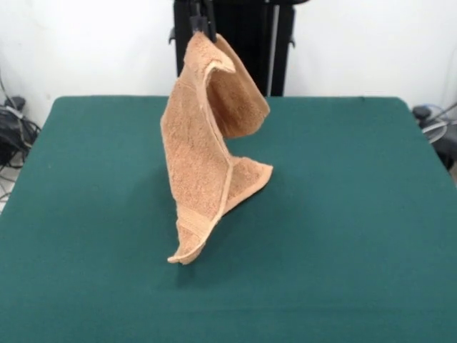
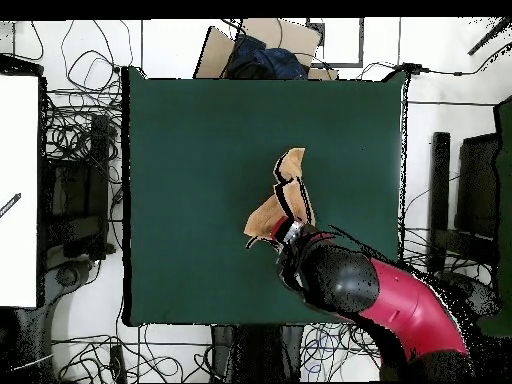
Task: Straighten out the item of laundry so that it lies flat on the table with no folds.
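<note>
The item of laundry (image 1: pixel 203 161), an orange-tan terry towel, hangs from its top corner and drapes down in folds. Its lower corner (image 1: pixel 187 254) touches or nearly touches the dark green table (image 1: pixel 343 214). A woven band runs across the lower part. My gripper (image 1: pixel 201 27) shows at the top edge of the front view, shut on the towel's upper corner. In the overhead view the towel (image 2: pixel 287 200) appears as a narrow folded shape near the table (image 2: pixel 190 160) centre, with the red and black arm (image 2: pixel 385 300) covering the gripper.
Cables, boxes and dark gear lie on the floor around the table in the overhead view. A white surface (image 2: pixel 18 190) stands at the left. Cables (image 1: pixel 13 128) lie beside the table's left edge in the front view.
</note>
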Available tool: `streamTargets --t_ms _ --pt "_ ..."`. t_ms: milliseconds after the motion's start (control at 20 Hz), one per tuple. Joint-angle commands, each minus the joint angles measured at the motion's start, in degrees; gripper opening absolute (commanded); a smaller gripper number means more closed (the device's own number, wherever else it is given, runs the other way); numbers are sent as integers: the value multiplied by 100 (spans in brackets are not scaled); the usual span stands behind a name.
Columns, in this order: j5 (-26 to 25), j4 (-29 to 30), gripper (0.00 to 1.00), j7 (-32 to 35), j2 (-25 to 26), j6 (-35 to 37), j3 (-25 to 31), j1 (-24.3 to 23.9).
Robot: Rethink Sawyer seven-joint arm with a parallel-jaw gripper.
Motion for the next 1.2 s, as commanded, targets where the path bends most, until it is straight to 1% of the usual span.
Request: streamTargets --t_ms 50,200,250,300,400,450,600,800,900,950,1200 --pt "-502 58 0 -1466 -528 1270 397 -411" --pt "-639 20 0 -1664 -542 1353 474 -731" --pt "-797 -43 0 -1694 -516 1321 472 -799" --pt "-1117 -298 0 -1625 -426 1411 391 -757" --pt "-1490 -404 0 -1648 -313 1262 402 -920" --pt "-1589 -440 0 -1662 -221 1200 446 -1020" --pt "-1776 -470 0 -1703 60 1032 623 -1331" --pt "-1966 -518 0 -1601 393 938 844 -1577" --pt "-2053 -505 0 -1687 486 800 1069 -1730" --pt "-2055 -483 100 -1583 540 900 1203 -1831" --pt "-2099 -490 100 -1481 598 733 1330 -1886"
